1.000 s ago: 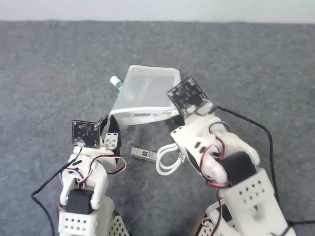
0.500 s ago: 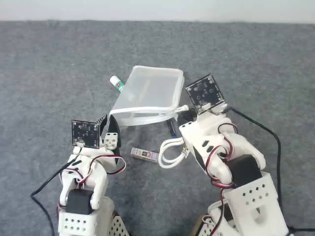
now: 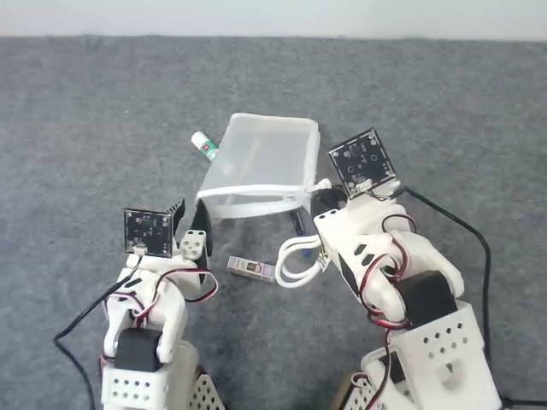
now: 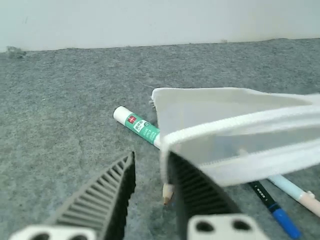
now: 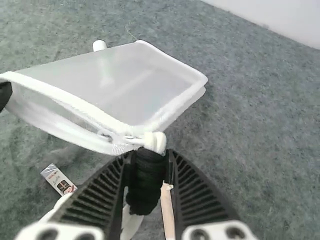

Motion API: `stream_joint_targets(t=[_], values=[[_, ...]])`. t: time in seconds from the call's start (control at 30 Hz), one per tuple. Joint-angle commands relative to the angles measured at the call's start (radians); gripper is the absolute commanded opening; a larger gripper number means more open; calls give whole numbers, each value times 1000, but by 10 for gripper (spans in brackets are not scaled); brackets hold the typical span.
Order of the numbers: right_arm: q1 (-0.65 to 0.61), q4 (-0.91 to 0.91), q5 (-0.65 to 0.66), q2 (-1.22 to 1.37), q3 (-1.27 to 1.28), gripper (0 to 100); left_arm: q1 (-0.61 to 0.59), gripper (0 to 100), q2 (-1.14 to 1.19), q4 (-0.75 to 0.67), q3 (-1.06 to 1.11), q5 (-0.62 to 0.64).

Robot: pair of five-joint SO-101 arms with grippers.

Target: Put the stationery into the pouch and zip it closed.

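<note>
The translucent white zip pouch [image 3: 261, 166] lies at frame centre. The left gripper [image 4: 149, 165] gapes beside its corner, and the right gripper [image 5: 148, 159] clamps a black cylindrical item [image 5: 144, 182] at its zip end.

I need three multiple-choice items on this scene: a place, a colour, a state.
1. The pouch is: A black; B red; C translucent white.
2. The glue stick lies: A inside the pouch; B on the carpet beside the pouch; C on top of the pouch.
3. The pouch's mouth is: A open; B zipped closed; C taped over.
Answers: C, its walls are milky and see-through; B, it rests on grey carpet at the pouch's edge; A, its two zipper bands stand apart.
</note>
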Motion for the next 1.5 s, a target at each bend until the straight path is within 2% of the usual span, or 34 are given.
stream_joint_targets(t=[0.0, 0.57, 0.7, 1.03, 1.17, 1.47], values=[[19, -27, -3, -38, -12, 6, -8, 232, -26, 18, -8, -9], [-33, -28, 26, -38, 5, 6, 3, 232, -26, 35, -61, -5], [-33, -28, 26, -38, 5, 6, 54, 232, -25, 80, -90, -5], [-33, -28, 26, -38, 5, 6, 58, 235, -15, 61, -91, -5], [-33, -28, 26, -38, 5, 6, 58, 235, 120, 21, -151, -5], [-31, -28, 26, -38, 5, 6, 58, 235, 624, -140, -305, -5]])
